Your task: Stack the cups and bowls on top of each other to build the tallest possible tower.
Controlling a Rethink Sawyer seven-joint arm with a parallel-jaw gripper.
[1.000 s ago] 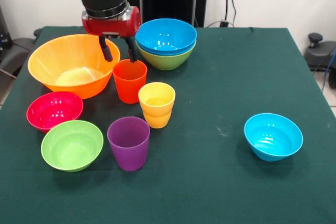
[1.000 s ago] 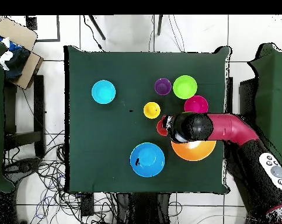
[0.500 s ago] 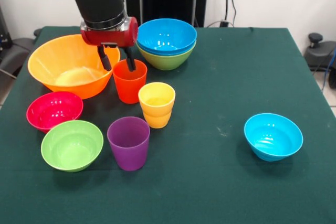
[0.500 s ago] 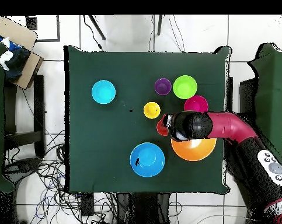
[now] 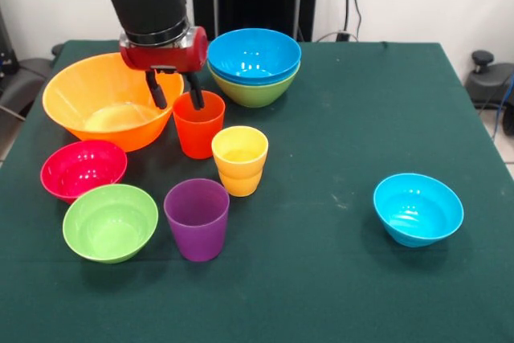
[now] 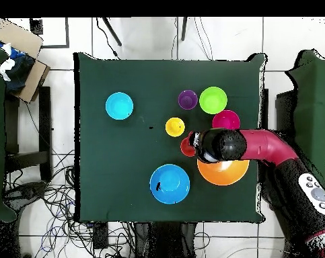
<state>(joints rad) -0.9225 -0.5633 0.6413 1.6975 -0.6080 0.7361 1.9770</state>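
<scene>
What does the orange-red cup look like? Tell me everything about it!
The orange-red cup is a small, glossy plastic tumbler, wider at the rim than at the base. It stands upright and looks empty on the green table, between the big orange-yellow bowl and the yellow cup, close to both. The end effector is open right at its rim: one finger hangs outside the wall, the other dips inside the mouth. Whether they touch the wall cannot be told.

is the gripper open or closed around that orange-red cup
Open. In the front view the gripper has its two fingers spread apart, straddling the rim of the upright orange-red cup; no squeeze on the rim shows.
</scene>
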